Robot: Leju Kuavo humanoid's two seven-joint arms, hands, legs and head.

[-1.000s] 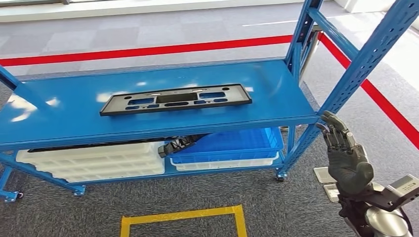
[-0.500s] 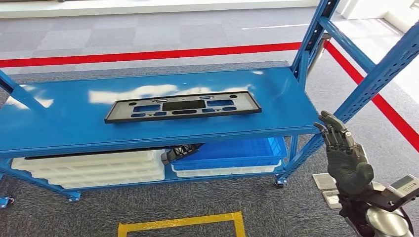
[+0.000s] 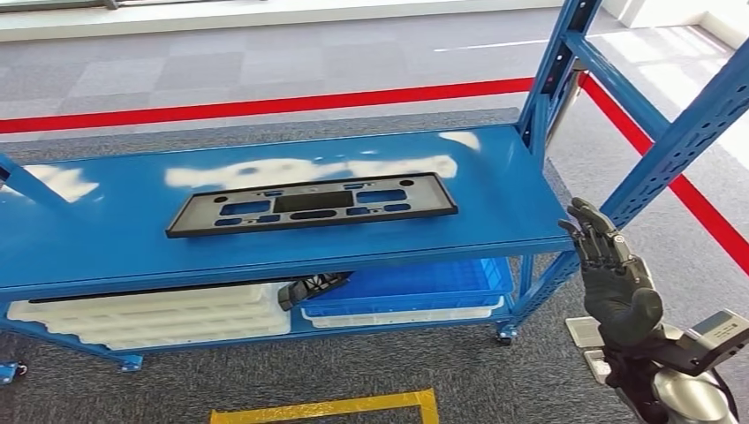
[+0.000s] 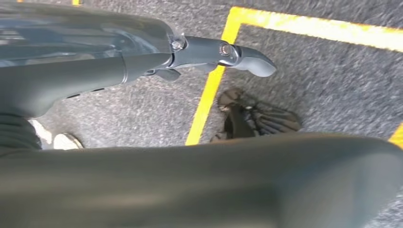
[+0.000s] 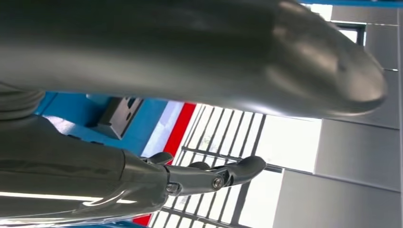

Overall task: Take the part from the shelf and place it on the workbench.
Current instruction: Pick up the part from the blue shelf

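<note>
Here part flat mid-shelf; right hand spread, beside shelf corner.

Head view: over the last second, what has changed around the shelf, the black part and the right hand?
The whole picture has shifted, so the camera moved, not the things. The black part still lies flat on the blue shelf, untouched. The right hand stays raised beside the shelf's right end, fingers apart, holding nothing. Nothing was gripped or released.
</note>
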